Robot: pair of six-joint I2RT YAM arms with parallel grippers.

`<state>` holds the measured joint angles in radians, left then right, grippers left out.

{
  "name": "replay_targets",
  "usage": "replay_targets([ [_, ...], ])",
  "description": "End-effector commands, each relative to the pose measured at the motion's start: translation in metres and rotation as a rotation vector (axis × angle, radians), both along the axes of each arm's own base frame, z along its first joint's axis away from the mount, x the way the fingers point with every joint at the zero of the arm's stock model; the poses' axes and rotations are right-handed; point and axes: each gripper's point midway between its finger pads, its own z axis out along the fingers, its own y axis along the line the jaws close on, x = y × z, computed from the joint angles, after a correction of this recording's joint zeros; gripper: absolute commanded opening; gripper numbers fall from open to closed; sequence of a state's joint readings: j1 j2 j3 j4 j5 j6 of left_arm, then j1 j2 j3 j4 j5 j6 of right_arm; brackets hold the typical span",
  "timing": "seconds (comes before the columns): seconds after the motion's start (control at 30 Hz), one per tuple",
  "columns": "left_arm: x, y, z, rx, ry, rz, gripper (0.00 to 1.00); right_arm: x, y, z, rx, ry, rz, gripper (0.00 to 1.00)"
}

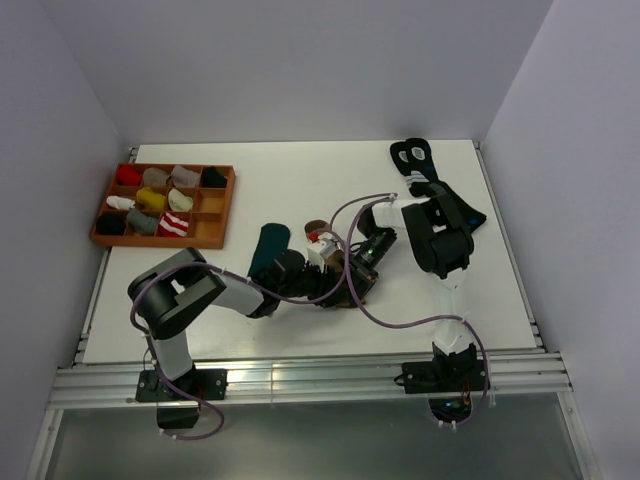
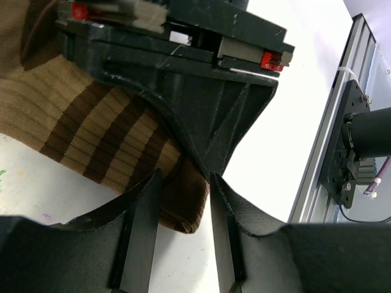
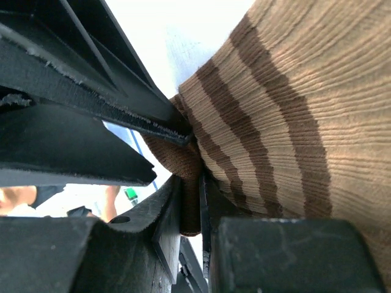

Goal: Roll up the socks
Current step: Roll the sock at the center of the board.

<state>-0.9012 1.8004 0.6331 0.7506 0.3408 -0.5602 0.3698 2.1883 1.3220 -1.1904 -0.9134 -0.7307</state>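
Note:
The tan sock with dark brown stripes [image 1: 357, 292] lies mid-table between both grippers, mostly hidden under them in the top view. In the left wrist view its striped body [image 2: 73, 104] runs up to the left, and its dark brown end sits between my left gripper's [image 2: 184, 177] fingers, which stand narrowly apart on it. My right gripper [image 3: 190, 183] is shut on a dark brown fold of the same sock [image 3: 293, 91]. The two grippers [image 1: 338, 290] [image 1: 352, 275] meet tip to tip. The dark green sock [image 1: 268, 245] lies just left of them.
A wooden tray [image 1: 215, 215] with several rolled socks stands at the far left. Black socks with blue-and-white marks [image 1: 412, 155] lie at the back right beside the right arm. The table's metal rail [image 2: 324, 152] runs along the near edge.

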Motion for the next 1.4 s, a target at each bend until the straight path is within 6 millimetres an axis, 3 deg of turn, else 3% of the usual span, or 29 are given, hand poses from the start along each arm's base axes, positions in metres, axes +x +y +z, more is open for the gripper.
replay_targets([
  [0.0,0.000,-0.012,0.011,-0.035,-0.042,-0.053,0.43,0.006,-0.002,-0.003,0.005,-0.004,0.011,0.12],
  [0.4,-0.002,-0.009,-0.004,0.000,-0.008,-0.048,0.34,0.008,-0.003,-0.005,0.014,0.018,0.005,0.12],
  [0.53,0.000,-0.009,-0.007,0.017,0.004,-0.032,0.21,0.009,-0.004,-0.007,0.010,0.007,0.004,0.13],
  [0.67,0.001,-0.005,-0.017,0.067,0.063,0.013,0.00,0.013,-0.004,-0.009,-0.001,-0.033,-0.011,0.19],
  [1.17,-0.008,0.004,-0.039,0.200,0.213,0.109,0.00,0.033,-0.012,0.007,-0.043,-0.246,-0.046,0.48],
  [1.37,-0.010,0.008,-0.043,0.217,0.241,0.125,0.00,0.035,-0.019,0.012,-0.057,-0.321,-0.064,0.52],
])
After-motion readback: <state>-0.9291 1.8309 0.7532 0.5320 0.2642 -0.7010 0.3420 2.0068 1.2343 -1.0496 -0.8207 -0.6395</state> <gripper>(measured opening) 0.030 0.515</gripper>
